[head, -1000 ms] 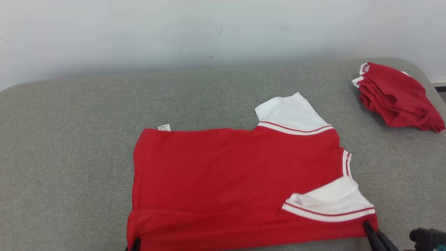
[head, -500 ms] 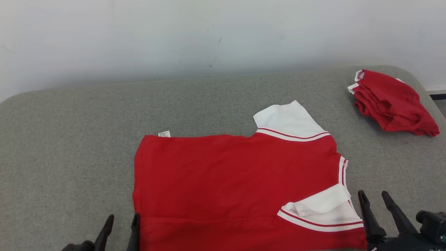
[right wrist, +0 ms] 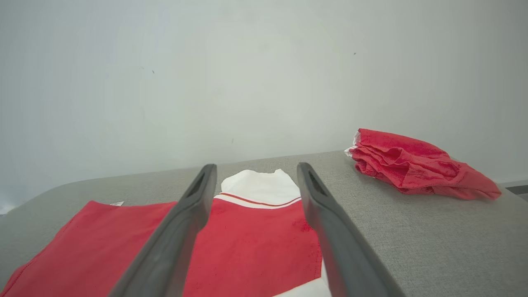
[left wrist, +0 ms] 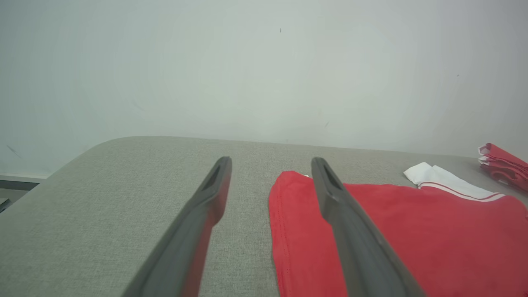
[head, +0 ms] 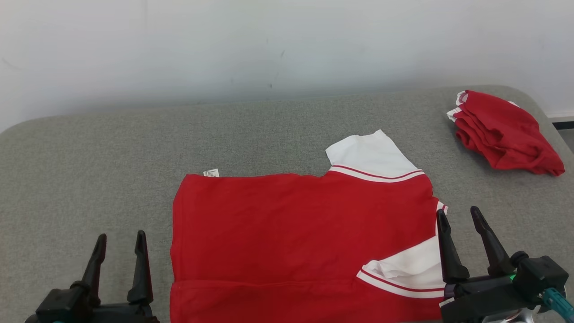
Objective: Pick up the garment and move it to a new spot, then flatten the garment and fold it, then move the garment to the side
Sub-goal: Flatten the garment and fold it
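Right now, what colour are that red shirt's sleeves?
White sleeves, each edged with a thin red stripe; best in the head view.

Red shirt (head: 291,233) lies flat at 6 o'clock in the head view; one white sleeve (head: 370,154) juts toward 1 o'clock, the other sleeve (head: 412,269) folded inward at 4.

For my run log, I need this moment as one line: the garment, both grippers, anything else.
garment: red shirt spread on grey surface | left gripper: open, empty | right gripper: open, empty | aside: red bundle
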{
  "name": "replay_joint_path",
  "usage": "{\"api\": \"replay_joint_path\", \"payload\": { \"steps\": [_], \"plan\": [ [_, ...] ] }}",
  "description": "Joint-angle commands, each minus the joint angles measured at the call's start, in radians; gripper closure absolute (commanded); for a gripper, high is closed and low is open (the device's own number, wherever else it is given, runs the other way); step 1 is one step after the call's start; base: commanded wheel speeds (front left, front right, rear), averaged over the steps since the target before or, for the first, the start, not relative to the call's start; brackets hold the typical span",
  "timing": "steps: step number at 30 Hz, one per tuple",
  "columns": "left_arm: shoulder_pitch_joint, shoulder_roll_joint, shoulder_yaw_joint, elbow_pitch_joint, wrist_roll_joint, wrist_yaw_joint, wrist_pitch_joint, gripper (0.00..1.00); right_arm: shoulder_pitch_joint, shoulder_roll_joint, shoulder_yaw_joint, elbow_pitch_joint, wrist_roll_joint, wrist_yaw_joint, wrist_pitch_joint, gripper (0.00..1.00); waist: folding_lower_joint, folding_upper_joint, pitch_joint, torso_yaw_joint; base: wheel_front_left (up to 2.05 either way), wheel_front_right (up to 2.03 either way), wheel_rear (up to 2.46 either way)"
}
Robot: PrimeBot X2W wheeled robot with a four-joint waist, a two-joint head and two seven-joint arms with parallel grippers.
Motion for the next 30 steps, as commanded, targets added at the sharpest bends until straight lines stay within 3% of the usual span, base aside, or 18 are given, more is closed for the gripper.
{"api": "replay_joint_path", "payload": {
  "steps": [1, 14, 30],
  "plan": [
    [-0.004, -0.01, 0.013, -0.009, 0.002, 0.004, -0.004, 0.0, -0.01, 0.004, 0.002, -0.001, -0.018, -0.003, -0.01, 0.0, 0.0, 0.0, 0.001, 0.0, 0.0, 0.0, 0.0],
    [0.04, -0.044, 0.066, -0.011, 0.063, -0.069, -0.004, 0.0, 0.051, 0.032, 0.012, -0.003, -0.085, -0.003, -0.035, 0.0, 0.0, 0.0, -0.024, 0.048, 0.0, 0.0, 0.0],
    [0.069, -0.086, 0.102, 0.025, 0.103, -0.11, -0.004, 0.0, 0.109, 0.038, 0.003, 0.015, -0.102, -0.003, -0.043, 0.0, 0.0, 0.0, -0.041, 0.056, 0.0, 0.0, 0.0]
  ]
}}
